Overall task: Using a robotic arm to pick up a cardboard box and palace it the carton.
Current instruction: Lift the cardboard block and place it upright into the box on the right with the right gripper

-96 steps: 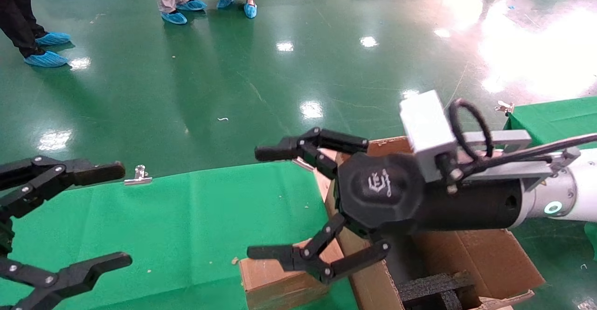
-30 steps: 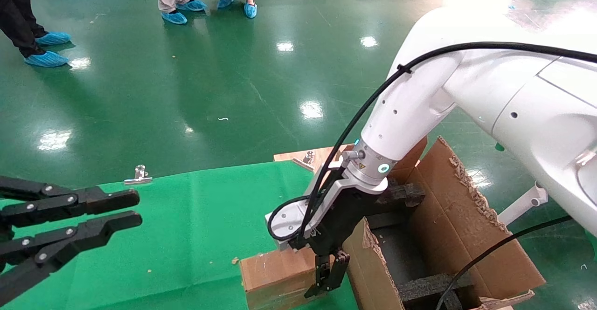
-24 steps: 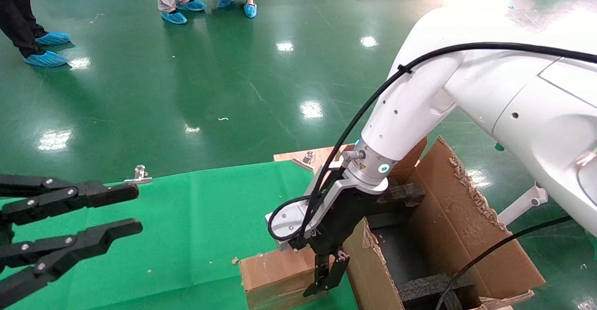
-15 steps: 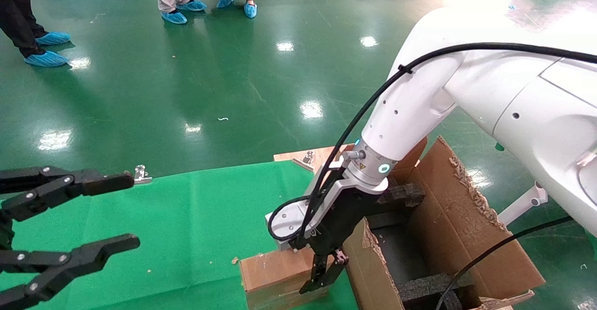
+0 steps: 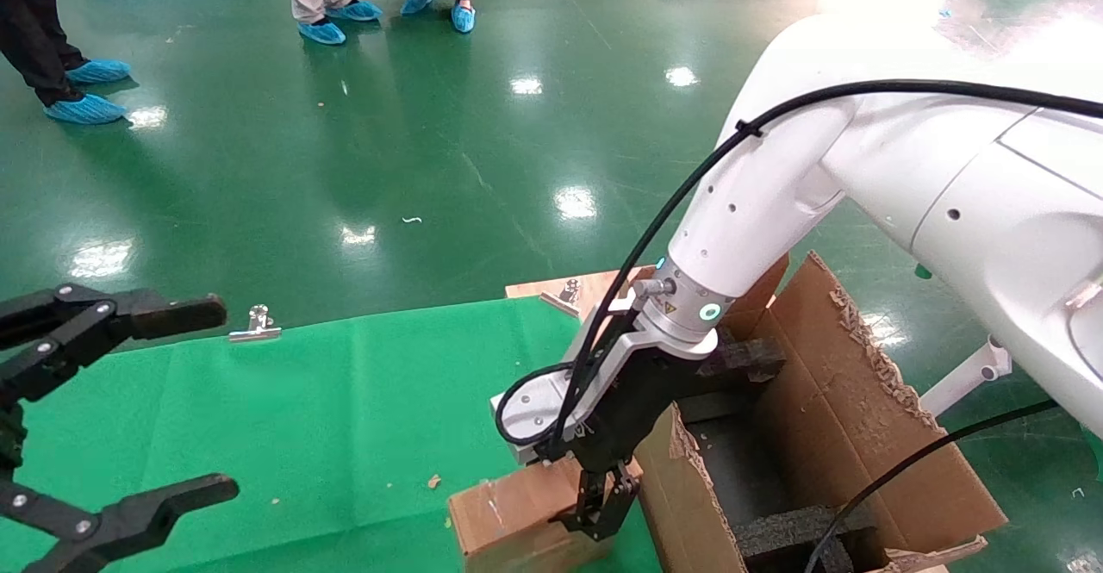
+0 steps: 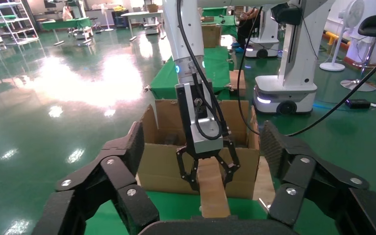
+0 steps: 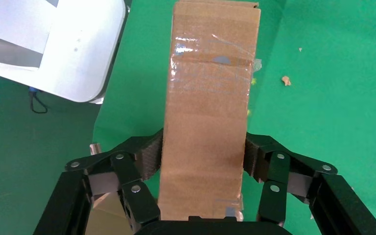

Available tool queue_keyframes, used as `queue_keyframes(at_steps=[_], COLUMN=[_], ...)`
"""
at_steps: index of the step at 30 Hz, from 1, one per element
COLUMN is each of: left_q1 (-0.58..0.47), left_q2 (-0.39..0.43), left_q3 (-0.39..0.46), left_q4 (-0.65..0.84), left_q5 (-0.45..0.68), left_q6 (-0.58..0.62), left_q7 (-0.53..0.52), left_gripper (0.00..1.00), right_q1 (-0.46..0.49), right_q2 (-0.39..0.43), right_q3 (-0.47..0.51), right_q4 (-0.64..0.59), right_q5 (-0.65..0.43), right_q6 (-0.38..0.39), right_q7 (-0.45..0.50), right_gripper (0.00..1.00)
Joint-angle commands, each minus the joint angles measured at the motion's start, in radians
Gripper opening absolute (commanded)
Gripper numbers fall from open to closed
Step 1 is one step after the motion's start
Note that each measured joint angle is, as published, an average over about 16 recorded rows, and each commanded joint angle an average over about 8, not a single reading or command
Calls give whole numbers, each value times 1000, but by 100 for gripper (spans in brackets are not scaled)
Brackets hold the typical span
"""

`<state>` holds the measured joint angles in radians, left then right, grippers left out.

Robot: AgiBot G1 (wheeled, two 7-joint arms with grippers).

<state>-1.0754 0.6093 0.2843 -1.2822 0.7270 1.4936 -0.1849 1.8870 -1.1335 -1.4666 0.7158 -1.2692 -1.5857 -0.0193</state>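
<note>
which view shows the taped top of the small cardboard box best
The right wrist view: the cardboard box fills the middle, tape strips plain, right hand closing on both sides. The head view shows its top and side partly covered by the right gripper. The left wrist view shows it far off, narrow.

You are viewing a matt cardboard box (image 7: 206, 112) bearing glossy clear tape, a ragged corrugated carton (image 5: 849, 401), a glossy white robotic arm (image 5: 775, 185), matt green cloth (image 5: 327, 418), and a glossy floor (image 5: 345, 151).
</note>
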Motion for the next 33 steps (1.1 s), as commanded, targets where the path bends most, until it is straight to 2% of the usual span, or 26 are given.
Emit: queue_keyframes(at_steps=[1,7,11,17,25,33], left_q1=[0,0,0,-1,-1,-1], left_q2=[0,0,0,0,0,-1], left_q3=[0,0,0,1,2,2], left_q4=[0,0,1,1,1,1], left_q5=[0,0,0,0,-1,-1], left_q6=[0,0,0,0,0,0], left_q7=[0,0,0,1,1,1], left_gripper=[100,100,100,100,100,100], right_q1=[0,6,44,166,348,439], right_q2=[0,5,23,63,92,119], right_q3=[0,-2,0,6,-22,-86], right_q4=[0,3,-3,-47,-144,-202], right_q5=[0,4,19,50,75,125], right_q6=[-1,8,14,7,-2,-9], right_q7=[0,4,13,8,-63,-131], right_gripper=[0,0,0,0,0,0])
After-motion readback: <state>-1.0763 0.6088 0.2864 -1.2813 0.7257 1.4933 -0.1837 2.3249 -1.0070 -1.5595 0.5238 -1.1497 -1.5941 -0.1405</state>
